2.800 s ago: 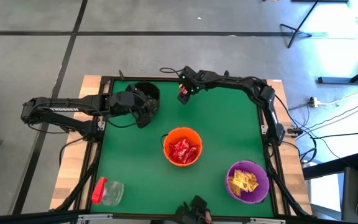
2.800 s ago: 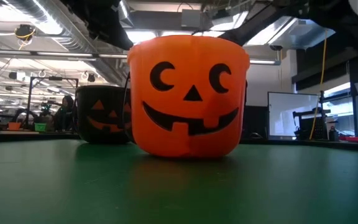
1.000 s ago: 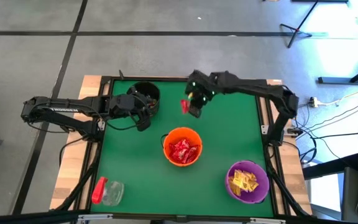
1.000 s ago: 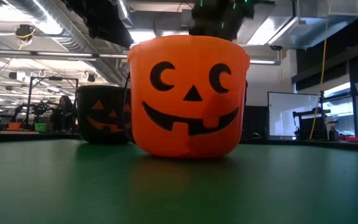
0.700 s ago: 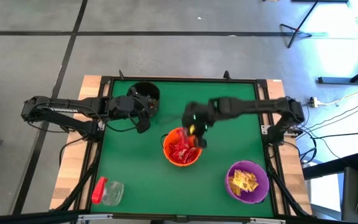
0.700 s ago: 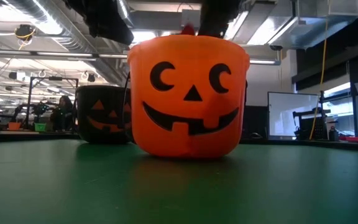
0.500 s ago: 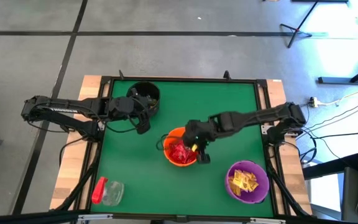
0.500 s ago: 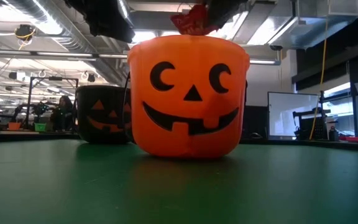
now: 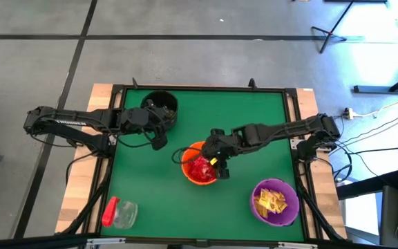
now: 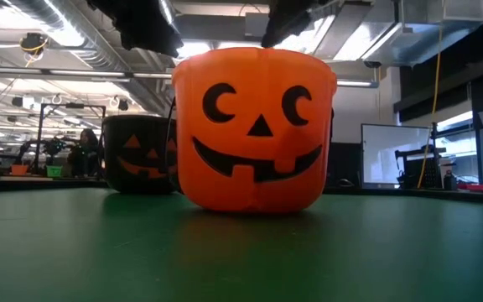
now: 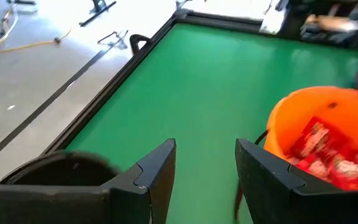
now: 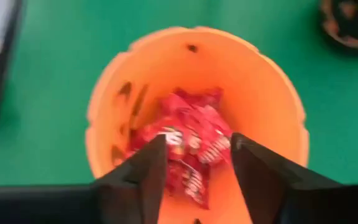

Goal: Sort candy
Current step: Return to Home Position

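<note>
Orange bucket of red candy below our empty, spread right gripper; left gripper, likewise, beside black bucket. Retreating low, we may snag the rim.

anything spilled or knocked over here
Only the clear jar: it lies on its side by the mat's left edge. Candy shows only inside buckets; right gripper hangs open over the orange bucket, left gripper by the black bucket.

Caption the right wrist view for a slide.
Open right gripper above the orange bucket of red candy.
</note>
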Controlling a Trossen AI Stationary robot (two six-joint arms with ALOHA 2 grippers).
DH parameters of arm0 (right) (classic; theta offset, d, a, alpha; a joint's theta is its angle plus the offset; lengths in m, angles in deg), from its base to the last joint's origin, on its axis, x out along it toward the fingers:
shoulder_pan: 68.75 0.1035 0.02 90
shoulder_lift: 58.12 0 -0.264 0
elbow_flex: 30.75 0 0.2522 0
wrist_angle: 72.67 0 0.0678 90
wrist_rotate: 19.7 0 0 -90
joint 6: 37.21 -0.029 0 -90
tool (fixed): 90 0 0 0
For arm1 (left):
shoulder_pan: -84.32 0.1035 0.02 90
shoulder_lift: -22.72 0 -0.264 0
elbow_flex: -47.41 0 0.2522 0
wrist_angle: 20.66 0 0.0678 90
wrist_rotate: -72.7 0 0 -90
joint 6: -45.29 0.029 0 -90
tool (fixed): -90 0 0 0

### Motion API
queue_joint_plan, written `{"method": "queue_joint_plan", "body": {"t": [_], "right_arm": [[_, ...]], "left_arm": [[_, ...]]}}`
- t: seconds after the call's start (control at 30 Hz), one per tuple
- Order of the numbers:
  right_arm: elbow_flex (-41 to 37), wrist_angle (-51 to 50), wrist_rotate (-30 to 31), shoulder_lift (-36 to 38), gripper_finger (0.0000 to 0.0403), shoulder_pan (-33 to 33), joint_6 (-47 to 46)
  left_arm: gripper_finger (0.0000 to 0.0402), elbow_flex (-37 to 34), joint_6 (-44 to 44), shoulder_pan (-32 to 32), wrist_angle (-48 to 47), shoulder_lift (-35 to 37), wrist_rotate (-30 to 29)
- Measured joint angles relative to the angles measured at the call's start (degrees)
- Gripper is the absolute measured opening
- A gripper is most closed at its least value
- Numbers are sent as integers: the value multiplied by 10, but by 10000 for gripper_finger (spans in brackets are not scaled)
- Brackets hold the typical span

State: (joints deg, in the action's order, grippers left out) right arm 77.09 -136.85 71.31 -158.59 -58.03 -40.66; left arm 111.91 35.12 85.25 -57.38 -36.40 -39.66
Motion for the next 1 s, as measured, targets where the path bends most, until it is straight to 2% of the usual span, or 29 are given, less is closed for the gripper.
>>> {"method": "queue_joint_plan", "body": {"t": [0.1,0.2,0.37,0.47,0.6,0.8,0.87,0.93,1.0], "right_arm": [[0,-20,46,6,203,-7,-12],[0,-23,82,31,205,-8,-9],[-4,-22,115,98,168,-7,7],[-43,0,139,160,132,-7,10],[-153,88,155,263,78,-7,21],[-380,312,144,443,10,-6,55],[-453,387,139,499,4,-7,72],[-519,459,137,550,8,-7,85],[-572,502,136,597,12,-11,95]], "left_arm": [[157,0,2,0,26,9,18],[157,0,23,0,52,39,39],[150,0,65,-13,61,117,56],[137,0,89,-32,60,166,57],[108,-4,116,-59,61,211,59],[37,-67,138,-73,83,256,91],[12,-102,139,-73,130,276,127],[5,-131,149,-73,172,304,156],[6,-155,159,-73,185,337,150]]}}
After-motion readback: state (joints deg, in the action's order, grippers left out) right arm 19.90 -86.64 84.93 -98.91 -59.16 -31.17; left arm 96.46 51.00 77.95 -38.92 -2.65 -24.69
